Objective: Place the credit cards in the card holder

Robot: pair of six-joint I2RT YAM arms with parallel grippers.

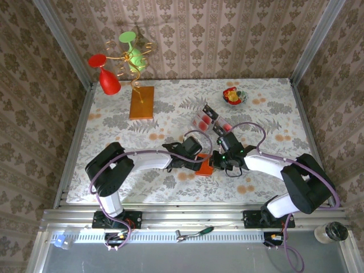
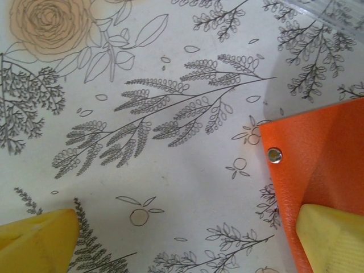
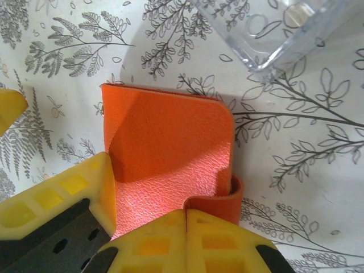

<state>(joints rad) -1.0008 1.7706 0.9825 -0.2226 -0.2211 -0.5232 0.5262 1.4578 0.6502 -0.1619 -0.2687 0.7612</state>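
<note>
card holder (image 1: 205,166) sits mid-table toward the near edge, between the two grippers; roughly square, so no clear long axis; from the top camera it is mostly covered by the wrists, only an orange patch shows

right wrist view: one orange leaf lifted, free edge pointing away from the fingers toward the clear tray (image 3: 267,45), rounded corner on the right; a second orange strip curls up beside the right finger

right gripper (image 3: 185,219) clamped tight on that curled strip; the pinch line itself is hidden by the pads

left gripper (image 2: 185,227) spread wide, nothing held; one of its fingers (image 2: 333,239) lies over the holder's orange corner, beside a small metal stud (image 2: 275,154); contact or hover, can't tell; the other is over bare tablecloth (image 2: 170,114)

credit cards (image 1: 200,121) lie in the tray just beyond the holder, red-and-white faces up; count unreadable, too small

well clear at the back: small bowl (image 1: 234,96) with red and yellow bits; wooden board (image 1: 141,102) carrying a wire stand with a red glass (image 1: 107,77) and a green glass (image 1: 132,48)

holder's inside not visible
</note>
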